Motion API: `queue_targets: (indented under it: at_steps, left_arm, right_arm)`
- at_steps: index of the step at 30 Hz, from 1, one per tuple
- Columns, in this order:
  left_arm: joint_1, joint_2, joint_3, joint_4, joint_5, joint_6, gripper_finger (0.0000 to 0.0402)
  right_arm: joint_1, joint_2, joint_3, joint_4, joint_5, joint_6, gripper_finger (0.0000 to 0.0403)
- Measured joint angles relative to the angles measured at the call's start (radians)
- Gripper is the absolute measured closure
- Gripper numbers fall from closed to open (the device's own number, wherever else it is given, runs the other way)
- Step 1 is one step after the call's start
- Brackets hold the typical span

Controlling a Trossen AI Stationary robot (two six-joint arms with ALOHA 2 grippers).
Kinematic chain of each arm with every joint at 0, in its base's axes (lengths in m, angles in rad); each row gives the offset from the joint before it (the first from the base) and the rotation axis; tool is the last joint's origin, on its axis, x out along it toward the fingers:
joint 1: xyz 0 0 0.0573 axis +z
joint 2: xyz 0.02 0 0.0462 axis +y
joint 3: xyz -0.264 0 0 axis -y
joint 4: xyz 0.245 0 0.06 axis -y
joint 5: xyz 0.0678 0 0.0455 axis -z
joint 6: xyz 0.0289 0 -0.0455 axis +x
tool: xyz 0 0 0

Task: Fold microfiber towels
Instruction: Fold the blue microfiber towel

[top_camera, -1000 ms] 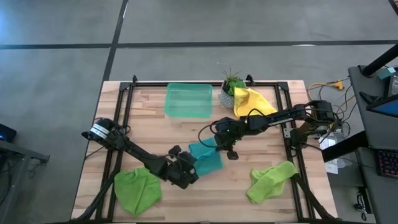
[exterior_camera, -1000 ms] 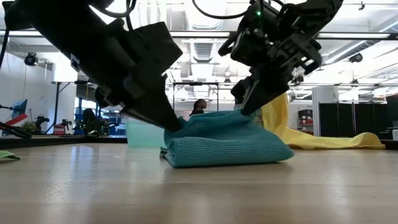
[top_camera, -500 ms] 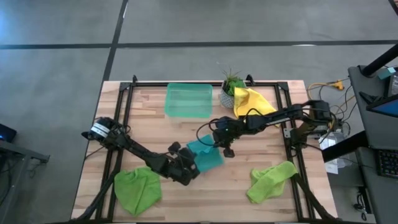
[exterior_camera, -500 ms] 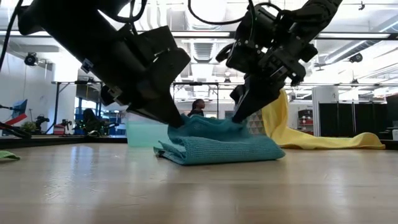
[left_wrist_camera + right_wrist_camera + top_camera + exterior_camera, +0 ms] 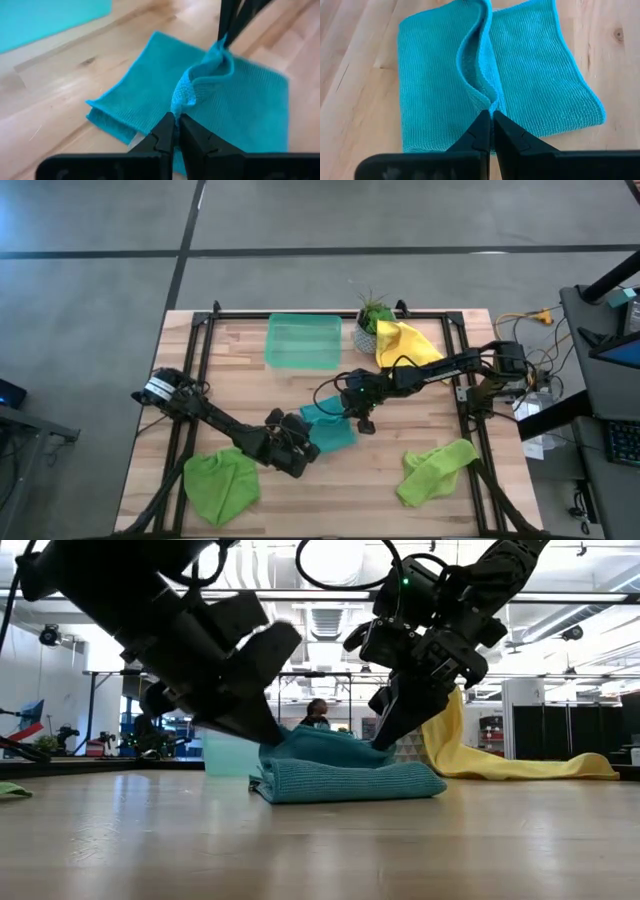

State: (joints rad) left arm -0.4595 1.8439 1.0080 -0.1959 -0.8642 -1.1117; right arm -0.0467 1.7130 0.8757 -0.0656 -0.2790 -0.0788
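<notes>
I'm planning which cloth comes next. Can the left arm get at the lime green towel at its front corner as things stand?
Probably yes, but not right away: the lime green towel lies uncovered beside the left arm, with nothing on it. However, the left gripper is shut on the teal towel, so it must let go first.

Hidden and cut-off parts
Left hand (image 5: 303,448) covers part of the teal-blue towel's (image 5: 335,434) left side; blurred person (image 5: 317,712) beyond it.

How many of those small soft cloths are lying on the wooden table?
4: a teal-blue microfiber cloth mid-table between both grippers, a yellow cloth beside the potted plant, one lime green cloth at the near-left corner, another lime green one near-right.
</notes>
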Motion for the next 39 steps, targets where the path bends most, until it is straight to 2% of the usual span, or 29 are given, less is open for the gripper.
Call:
queue_targets:
  at_steps: [4,9,12,14,17,20,23,25,29,33,39]
  left_arm:
    - [-0.001,-0.031,-0.002,-0.008,-0.058,-0.034,0.0345]
    - [-0.001,-0.063,-0.003,-0.041,-0.149,-0.035,0.0270]
    - [0.016,-0.065,-0.003,-0.071,-0.147,-0.048,0.0232]
    - [0.041,-0.065,-0.003,-0.120,-0.127,-0.109,0.0226]
    - [0.075,-0.065,-0.034,-0.164,-0.109,-0.227,0.0247]
    - [0.101,-0.088,-0.094,-0.137,-0.080,-0.304,0.0298]
    - [0.127,-0.127,-0.166,-0.052,-0.005,-0.304,0.0363]
    - [0.142,-0.146,-0.220,0.041,0.038,-0.263,0.0391]
    - [0.167,-0.176,-0.314,0.230,0.088,-0.219,0.0394]
    - [0.197,-0.178,-0.378,0.350,0.131,-0.217,0.0400]
    - [0.209,-0.179,-0.393,0.353,0.178,-0.205,0.0401]
  right_arm:
    - [0.000,0.000,0.000,0.015,0.000,0.000,0.0394]
    - [-0.003,0.000,0.000,0.046,0.002,0.000,0.0394]
    - [-0.007,0.000,0.001,0.050,0.015,0.001,0.0394]
    - [-0.012,0.000,0.004,0.050,0.018,0.001,0.0394]
    - [-0.019,0.000,0.013,0.048,0.018,0.018,0.0394]
    - [-0.028,0.000,0.031,0.048,0.019,0.025,0.0394]
    - [-0.041,0.000,0.051,0.047,0.019,0.030,0.0394]
    - [-0.053,0.000,0.062,0.050,0.019,0.034,0.0394]
    - [-0.073,0.000,0.069,0.046,0.021,0.026,0.0394]
    - [-0.086,0.000,0.069,0.043,0.021,0.018,0.0394]
    - [-0.092,0.000,0.068,0.053,0.021,-0.004,0.0394]
